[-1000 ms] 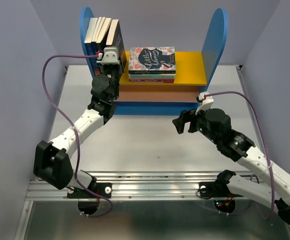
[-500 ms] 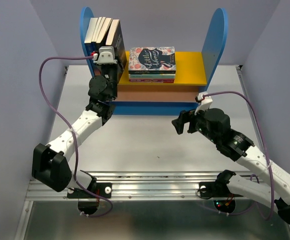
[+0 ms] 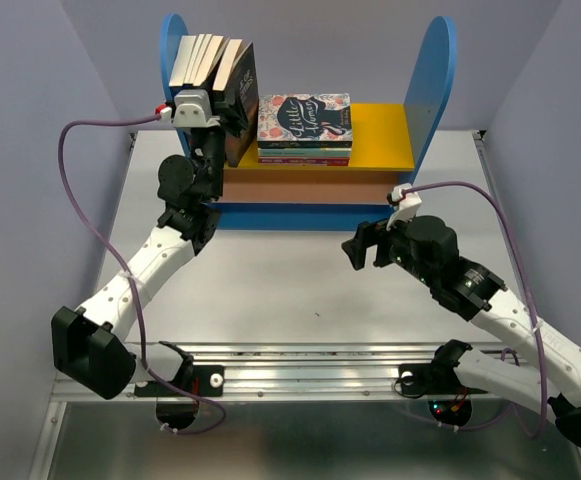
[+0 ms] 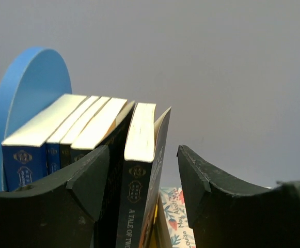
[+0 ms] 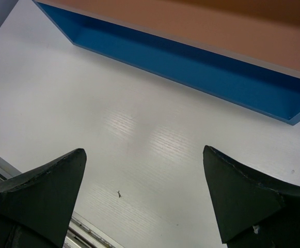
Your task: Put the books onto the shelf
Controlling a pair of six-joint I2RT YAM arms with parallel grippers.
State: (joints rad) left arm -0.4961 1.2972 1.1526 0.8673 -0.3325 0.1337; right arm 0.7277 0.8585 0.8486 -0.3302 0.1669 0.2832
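Left fingers (image 4: 82, 186) sit released around the end book (image 4: 139, 150) (it's leaning), so I'd back out dead straight.

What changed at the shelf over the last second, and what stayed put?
The left gripper opened its jaws around the rightmost book, and its arm swung left. The book, apparently let go, now tips right at the top, away from the other four books. The right gripper, open above the table, the Little Women stack and the shelf stayed as they were.
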